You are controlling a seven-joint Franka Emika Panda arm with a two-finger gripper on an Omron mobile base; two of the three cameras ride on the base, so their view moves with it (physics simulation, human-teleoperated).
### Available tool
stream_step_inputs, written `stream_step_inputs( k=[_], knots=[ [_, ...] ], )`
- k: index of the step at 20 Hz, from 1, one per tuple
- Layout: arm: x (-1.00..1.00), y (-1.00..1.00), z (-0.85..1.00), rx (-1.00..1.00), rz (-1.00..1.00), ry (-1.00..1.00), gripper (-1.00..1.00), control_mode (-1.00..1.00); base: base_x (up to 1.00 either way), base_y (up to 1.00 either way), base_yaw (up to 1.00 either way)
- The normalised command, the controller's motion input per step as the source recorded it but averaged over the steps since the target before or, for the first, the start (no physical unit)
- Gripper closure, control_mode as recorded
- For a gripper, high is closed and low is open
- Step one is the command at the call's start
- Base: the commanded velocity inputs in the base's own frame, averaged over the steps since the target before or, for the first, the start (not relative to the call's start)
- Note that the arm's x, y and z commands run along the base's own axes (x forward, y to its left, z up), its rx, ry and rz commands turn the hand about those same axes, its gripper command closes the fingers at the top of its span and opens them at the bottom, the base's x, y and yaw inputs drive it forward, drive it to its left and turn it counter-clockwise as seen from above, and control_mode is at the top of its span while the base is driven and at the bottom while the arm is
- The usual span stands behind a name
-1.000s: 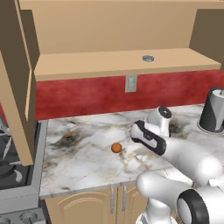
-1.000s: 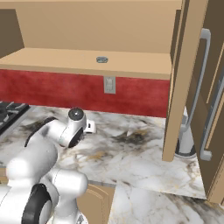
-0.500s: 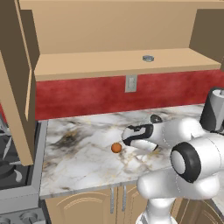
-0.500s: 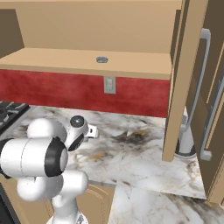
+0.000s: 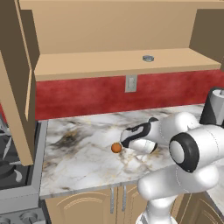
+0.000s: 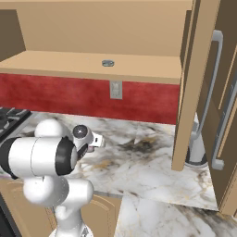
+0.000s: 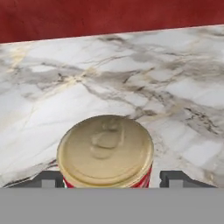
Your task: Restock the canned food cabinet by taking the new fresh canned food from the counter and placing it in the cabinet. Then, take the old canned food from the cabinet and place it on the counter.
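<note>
With hand (image 7: 111, 178) spread clear of the upright red-and-white can (image 7: 106, 151) on the marble bench (image 7: 131, 78), withdraw straight back, brushing neither rim nor orange ball (image 5: 116, 148).

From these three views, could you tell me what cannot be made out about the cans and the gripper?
- Old canned food: hand view, its label and base are cut off by the bottom edge, so contact with the counter cannot be told.
- Gripper: hand view, the fingertips stand apart from the can's sides; the arm hides the jaws in both base views.
- New fresh canned food on the cabinet shelf: too small to read.
</note>
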Motion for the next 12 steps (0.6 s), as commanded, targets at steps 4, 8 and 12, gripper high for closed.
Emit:
stream_step_inputs(
  k=[4, 8, 12],
  knots=[
    [0.00, 0.00, 0.28, 0.00, -0.05, 0.00, -1.00, -1.00, 0.00, 0.00, 0.00],
    [-0.06, 0.00, 0.66, 0.00, -0.03, 0.00, -1.00, -1.00, 0.00, 0.00, 0.00],
    [-0.63, -0.04, 1.00, 0.00, -0.04, 0.00, -1.00, -1.00, 0.00, 0.00, 0.00]
  ],
)
